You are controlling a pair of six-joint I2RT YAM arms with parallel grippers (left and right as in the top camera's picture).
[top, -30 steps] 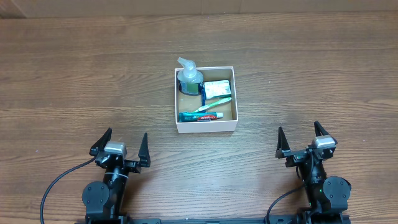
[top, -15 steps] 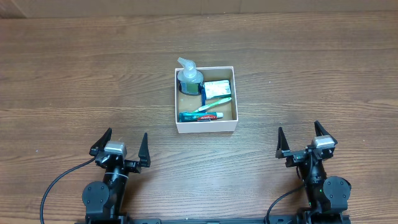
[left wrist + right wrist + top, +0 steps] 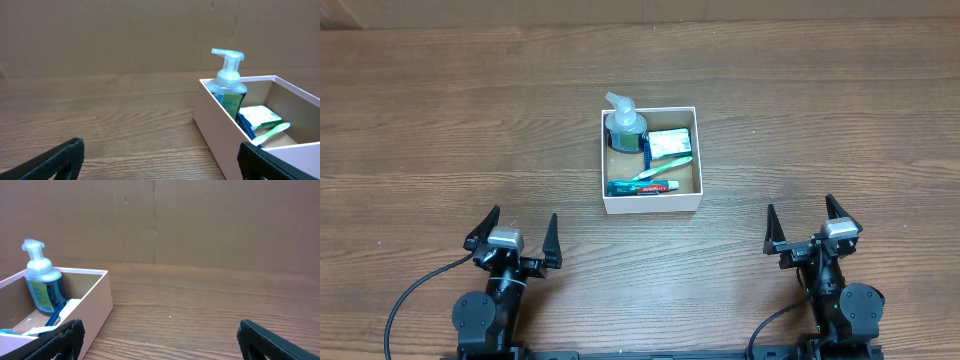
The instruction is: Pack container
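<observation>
The container (image 3: 651, 205) is a shallow white box with a brown floor, at the table's middle. In it stand a clear pump bottle (image 3: 624, 127), a green-and-white packet (image 3: 668, 142), a green toothbrush (image 3: 665, 168), a blue comb (image 3: 645, 152) and a toothpaste tube (image 3: 642, 187). The container also shows in the left wrist view (image 3: 218, 127) and the right wrist view (image 3: 87, 307). My left gripper (image 3: 515, 234) is open and empty near the front edge, left of the container. My right gripper (image 3: 806, 226) is open and empty at the front right.
The wooden table (image 3: 440, 120) stretches around the container. A brown cardboard wall (image 3: 125, 35) stands behind the table.
</observation>
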